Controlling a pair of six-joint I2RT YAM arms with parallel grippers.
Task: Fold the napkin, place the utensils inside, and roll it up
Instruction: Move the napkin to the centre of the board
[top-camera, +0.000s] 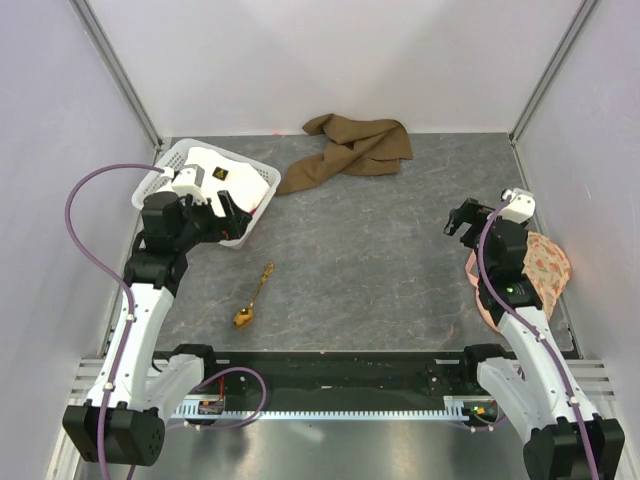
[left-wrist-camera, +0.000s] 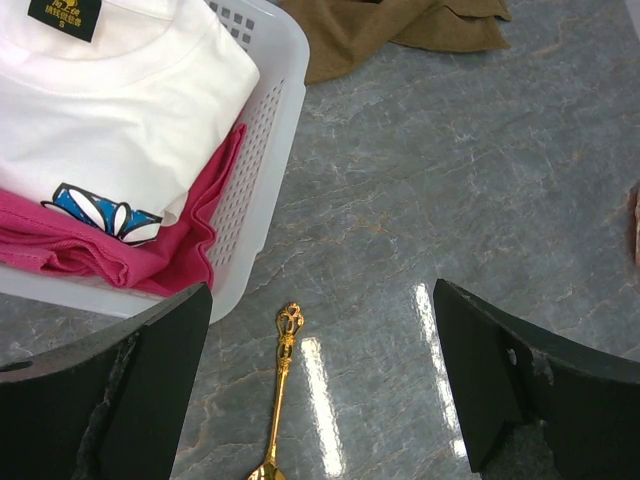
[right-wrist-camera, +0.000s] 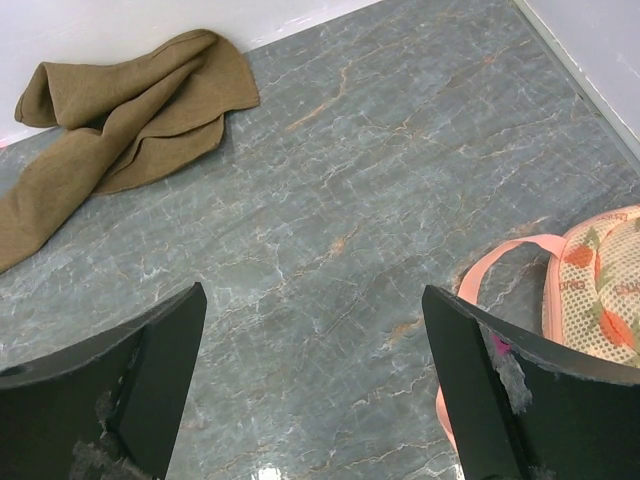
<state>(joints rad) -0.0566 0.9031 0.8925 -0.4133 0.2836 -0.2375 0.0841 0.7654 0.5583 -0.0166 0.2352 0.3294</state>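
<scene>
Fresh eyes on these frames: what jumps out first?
The crumpled olive-brown napkin at the far edge of the table stands out, with the small gold spoon lying alone nearer the arms, left of centre. A white basket holding a white cloth sits far left by the open left gripper. A peach floral fabric piece lies at the right edge near the open right gripper.

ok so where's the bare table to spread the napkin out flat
The widest bare patch is the middle of the table, bordered by the napkin at the back, the spoon on the left and the floral piece on the right. The back right corner is bare too. Crowded: the left, with basket and spoon.
</scene>
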